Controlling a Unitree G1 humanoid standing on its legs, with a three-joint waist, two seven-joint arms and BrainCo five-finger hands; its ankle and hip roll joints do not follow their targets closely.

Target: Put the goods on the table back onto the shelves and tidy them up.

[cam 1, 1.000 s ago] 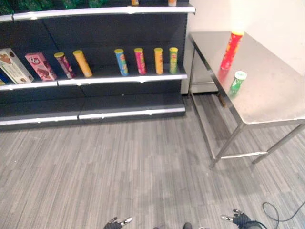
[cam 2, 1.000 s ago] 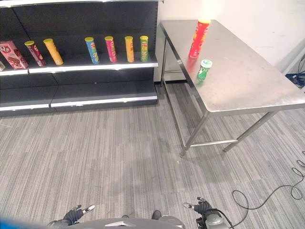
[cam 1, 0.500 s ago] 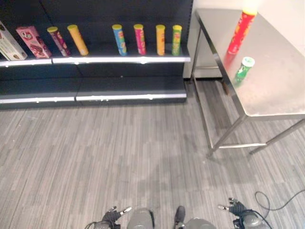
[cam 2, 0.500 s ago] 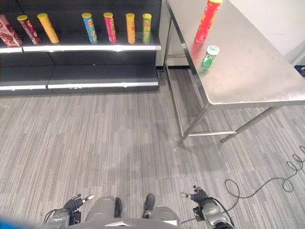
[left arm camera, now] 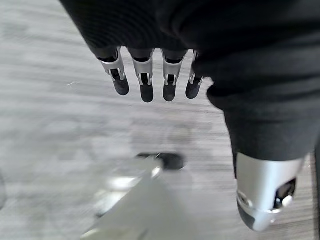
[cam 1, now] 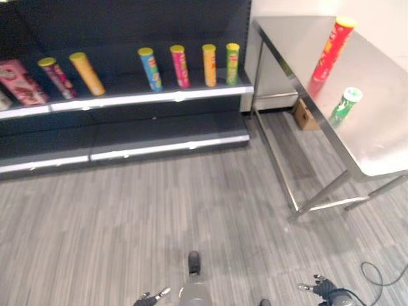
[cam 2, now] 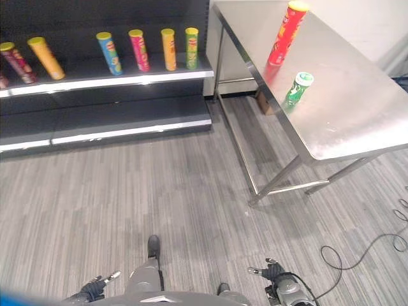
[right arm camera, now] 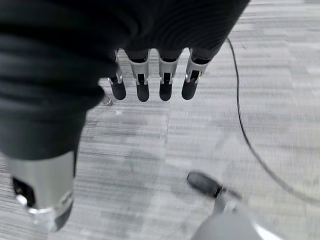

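camera view shifted, both hands (cam 2: 274, 273) lower in view

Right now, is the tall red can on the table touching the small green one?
Apart. In the right eye view the tall red can stands farther back, and bare table shows between it and the small green can.

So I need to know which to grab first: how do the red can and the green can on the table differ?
The red can is tall with a yellow lid; the green can is much shorter with a white lid. The red can stands farther back on the table, the green can nearer the front. Both are upright tubes near the table's shelf-side edge, apart from each other, and neither hand is near them.
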